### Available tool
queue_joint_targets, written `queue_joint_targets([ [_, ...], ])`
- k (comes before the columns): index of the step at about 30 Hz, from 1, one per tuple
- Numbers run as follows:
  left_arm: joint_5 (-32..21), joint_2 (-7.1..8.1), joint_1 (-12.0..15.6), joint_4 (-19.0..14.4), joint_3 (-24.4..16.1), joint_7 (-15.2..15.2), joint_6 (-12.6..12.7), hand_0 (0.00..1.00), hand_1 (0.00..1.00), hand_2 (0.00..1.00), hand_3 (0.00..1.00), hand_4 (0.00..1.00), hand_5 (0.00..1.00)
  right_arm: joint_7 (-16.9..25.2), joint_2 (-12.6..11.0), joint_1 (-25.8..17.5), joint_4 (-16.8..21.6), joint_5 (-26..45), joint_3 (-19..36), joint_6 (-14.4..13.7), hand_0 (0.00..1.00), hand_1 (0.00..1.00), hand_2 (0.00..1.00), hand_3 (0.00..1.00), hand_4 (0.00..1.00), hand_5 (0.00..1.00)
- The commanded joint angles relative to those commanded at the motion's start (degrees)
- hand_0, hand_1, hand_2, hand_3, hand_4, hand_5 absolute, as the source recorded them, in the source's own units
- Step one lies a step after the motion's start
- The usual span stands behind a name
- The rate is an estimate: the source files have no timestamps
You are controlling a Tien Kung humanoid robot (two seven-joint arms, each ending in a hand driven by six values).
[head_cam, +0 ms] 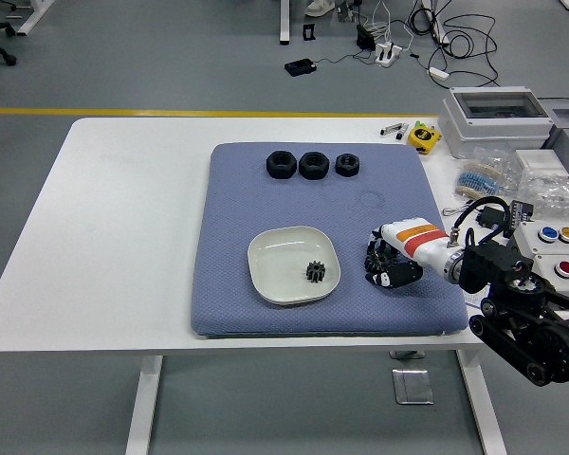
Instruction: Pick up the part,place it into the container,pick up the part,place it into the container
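A white dish (pixel 277 256) sits on the blue mat (pixel 237 199) and holds one small black gear (pixel 314 273). My right hand (pixel 383 264) comes in from the right and rests low on the mat just right of the dish. Its fingers are curled around a second black gear (pixel 375 257), which is mostly hidden under them. Three black nuts (pixel 312 165) lie in a row at the mat's far edge. The left arm does not show.
A grey box (pixel 493 118), a yellow tape measure (pixel 422 136), bagged parts (pixel 559 194) and a panel of coloured buttons (pixel 559 237) crowd the table's right side. Cables lie on the floor beyond the table.
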Motion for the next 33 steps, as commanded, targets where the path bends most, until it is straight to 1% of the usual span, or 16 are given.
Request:
queue_joint_targets([
  [2,0.24,0.02,0.0,-0.02,-0.1,0.09,-0.01,0.709,0.615,0.722,0.59,0.61,0.595,0.27,-0.01,0.06,-0.33,0.61,-0.07,0.92,0.198,0.381,0.435,0.457,0.318,0.304],
  [3,0.31,0.03,-0.01,-0.02,-0.14,0.12,-0.01,0.709,0.617,0.723,0.592,0.611,0.596,0.34,-0.02,0.07,-0.41,0.78,-0.08,1.1,0.125,0.298,0.38,0.435,0.248,0.33],
  [8,0.17,0.02,-0.02,-0.02,-0.06,0.09,-0.03,0.709,0.617,0.723,0.592,0.611,0.596,0.49,-0.18,0.05,-0.27,1.98,-0.02,1.69,0.125,0.298,0.38,0.435,0.248,0.33],
  [9,0.23,0.01,-0.05,-0.03,-0.08,0.12,-0.02,0.709,0.616,0.722,0.591,0.61,0.595,0.32,-0.16,0.06,-0.24,2.27,0.05,1.88,0.072,0.213,0.324,0.431,0.211,0.217],
  [14,-0.04,0.05,-0.15,-0.03,0.17,0.04,-0.06,0.709,0.616,0.722,0.591,0.61,0.595,-0.06,-0.25,0.03,0.21,3.22,0.25,2.0,0.072,0.213,0.324,0.431,0.211,0.217],
  [15,-0.02,0.04,-0.18,-0.02,0.15,0.06,-0.06,0.709,0.616,0.722,0.591,0.611,0.594,-0.14,-0.3,0.03,0.43,3.35,0.32,1.97,0.016,0.127,0.233,0.38,0.167,0.249],
  [20,-0.3,0.07,-0.25,-0.01,0.35,-0.01,-0.09,0.709,0.616,0.722,0.591,0.611,0.594,-0.56,-0.59,0.34,2.01,3.98,0.96,1.71,0.016,0.127,0.233,0.38,0.167,0.249],
  [21,-0.28,0.07,-0.27,-0.01,0.34,-0.01,-0.08,0.709,0.615,0.722,0.59,0.61,0.595,-0.67,-0.63,0.46,2.35,4.06,1.15,1.8,0.002,0.066,0.175,0.284,0.279,0.138],
  [26,-0.29,0.09,-0.3,0.01,0.39,-0.01,-0.1,0.709,0.615,0.722,0.59,0.61,0.595,-0.91,-0.79,0.85,3.45,4.6,1.74,2.04,0.002,0.066,0.175,0.284,0.279,0.138],
  [27,-0.31,0.1,-0.31,0.01,0.41,-0.02,-0.1,0.708,0.615,0.721,0.589,0.61,0.594,-0.94,-0.85,0.88,3.79,4.65,1.9,2.0,0.002,0.046,0.157,0.259,0.289,0.129],
  [28,-0.33,0.1,-0.31,0.01,0.4,-0.03,-0.09,0.708,0.615,0.721,0.589,0.61,0.594,-0.98,-0.89,0.91,4.09,4.63,2.04,1.97,0.002,0.046,0.157,0.259,0.289,0.129],
  [33,-0.25,0.13,-0.34,0.01,0.41,0.0,-0.12,0.708,0.614,0.72,0.59,0.61,0.594,-1.49,-1.01,1.18,6.83,3.81,2.69,1.5,0.002,0.041,0.151,0.255,0.28,0.119],
])
